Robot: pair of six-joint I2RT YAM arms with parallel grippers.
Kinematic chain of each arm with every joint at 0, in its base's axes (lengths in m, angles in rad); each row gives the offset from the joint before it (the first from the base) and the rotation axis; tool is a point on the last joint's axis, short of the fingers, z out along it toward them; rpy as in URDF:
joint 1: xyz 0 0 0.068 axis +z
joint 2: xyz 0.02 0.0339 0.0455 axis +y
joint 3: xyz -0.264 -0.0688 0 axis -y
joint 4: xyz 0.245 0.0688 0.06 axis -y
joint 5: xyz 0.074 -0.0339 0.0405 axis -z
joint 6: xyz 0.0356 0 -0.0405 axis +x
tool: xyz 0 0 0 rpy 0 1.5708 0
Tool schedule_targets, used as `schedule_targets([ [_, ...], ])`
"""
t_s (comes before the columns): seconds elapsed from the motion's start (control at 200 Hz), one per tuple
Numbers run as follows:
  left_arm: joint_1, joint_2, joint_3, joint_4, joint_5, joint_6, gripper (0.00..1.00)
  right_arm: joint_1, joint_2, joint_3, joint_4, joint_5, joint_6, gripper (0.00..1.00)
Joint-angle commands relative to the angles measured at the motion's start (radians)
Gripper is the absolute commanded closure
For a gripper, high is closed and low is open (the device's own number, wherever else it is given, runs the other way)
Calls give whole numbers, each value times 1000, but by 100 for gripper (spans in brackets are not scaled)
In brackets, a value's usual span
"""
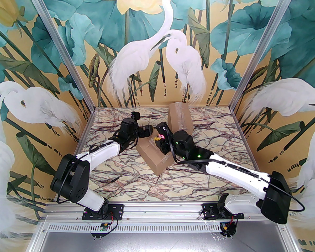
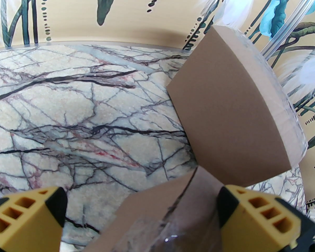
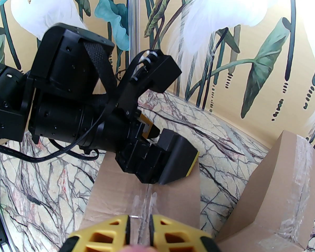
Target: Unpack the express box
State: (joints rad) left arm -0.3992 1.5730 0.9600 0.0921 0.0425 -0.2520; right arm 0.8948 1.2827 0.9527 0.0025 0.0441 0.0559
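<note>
The express box [image 1: 155, 158] is lying at the middle of the desk [image 1: 113, 173], its clear tape [image 3: 144, 203] looking unbroken along the top seam. A second box [image 1: 180, 117] is standing well behind it, near the back wall.

The left jaws are standing wide, with their yellow fingers [image 2: 29, 214] straddling the far corner of the box and not clearly touching it. The right jaws are sitting narrow over the seam, leaving only a slit between the fingers [image 3: 107, 234]. I cannot tell whether they are pinching the tape or some small tool.

I am judging the main danger to be that nothing is pinning the box down. Any pull or drag along the tape is likely to be sliding or lifting the whole carton instead of opening it.

The left jaws are lining up on a corner, not on flat sides. Closing there is risking a twist of the box or a crushed edge.

The tape is looking glossy and thin, so a grip on it may be slipping or tearing off only a sliver.

The left wrist [image 3: 76, 106] is crowding just beside the right fingers, so a swing by either arm is risking a knock between them
</note>
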Motion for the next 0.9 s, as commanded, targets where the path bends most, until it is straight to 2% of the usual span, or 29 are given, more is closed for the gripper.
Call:
schedule_targets([
  [0.0,40,92,-50,-257,-226,5,1,12,-45,-47,-139,-98,64,100],
  [0.225,40,90,-44,-275,-245,-33,1,12,-81,-68,-157,-93,65,100],
  [0.365,42,57,-59,-279,-256,-63,1,9,-67,-68,-104,-67,61,100],
  [0.69,41,-82,-94,-356,-292,-173,0,-37,52,41,-11,-132,41,100],
  [0.895,60,-147,-44,-443,-275,-157,0,-67,133,108,-2,-171,-11,100],
])
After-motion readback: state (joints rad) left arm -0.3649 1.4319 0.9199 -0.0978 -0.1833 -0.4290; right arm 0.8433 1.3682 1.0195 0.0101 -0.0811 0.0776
